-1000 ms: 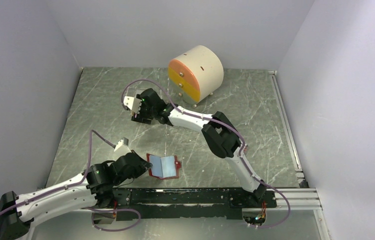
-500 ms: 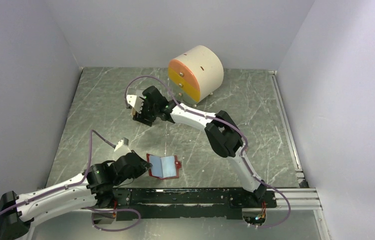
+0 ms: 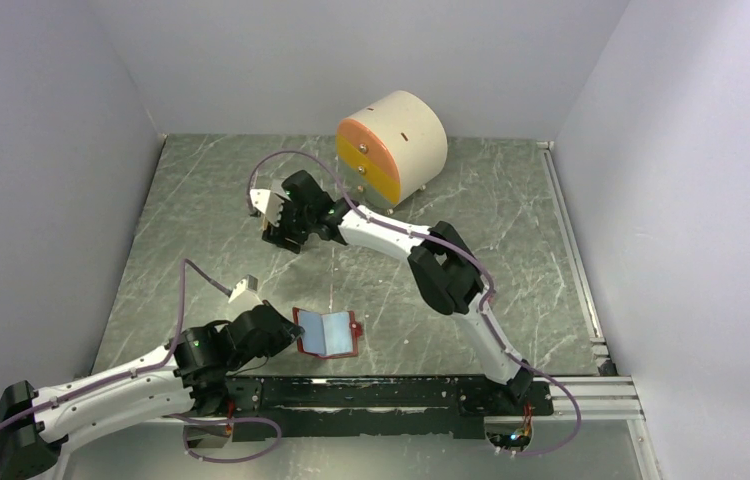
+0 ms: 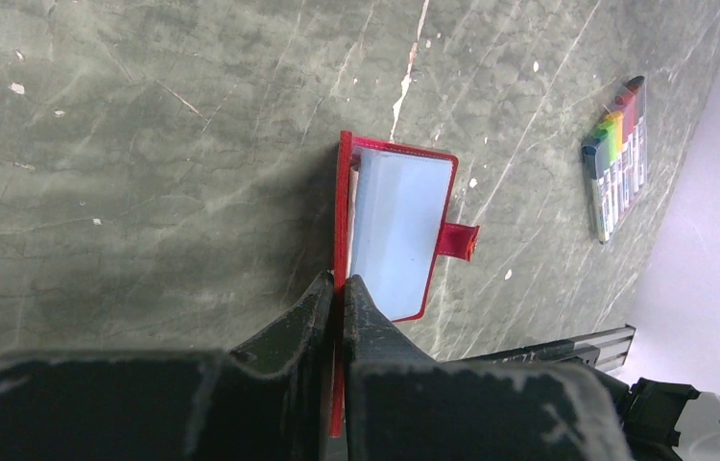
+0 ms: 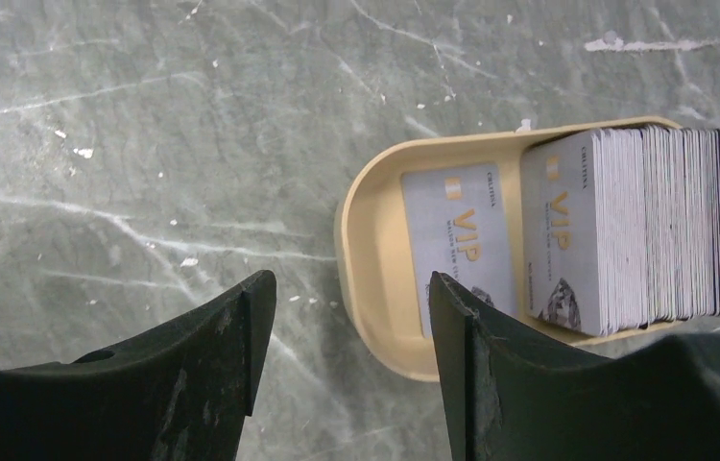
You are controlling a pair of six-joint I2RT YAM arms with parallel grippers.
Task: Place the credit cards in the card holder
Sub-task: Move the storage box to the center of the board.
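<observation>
The card holder lies open near the table's front edge, red outside and pale blue inside. My left gripper is shut on its red left edge, also visible from above as the left gripper. The credit cards are silver-grey: one lies flat and a stack stands on edge in a tan oval tray. My right gripper hangs open above the tray's rounded end, with nothing between its fingers. From above, the right gripper hides the tray and the cards.
A cream round drawer unit with an orange and yellow front stands at the back. A bundle of rainbow-coloured sticks lies right of the card holder. Grey walls close in the table on the left, back and right.
The right gripper has shifted a little over the tray and its jaws have narrowed slightly. The left gripper and the card holder have not moved.
</observation>
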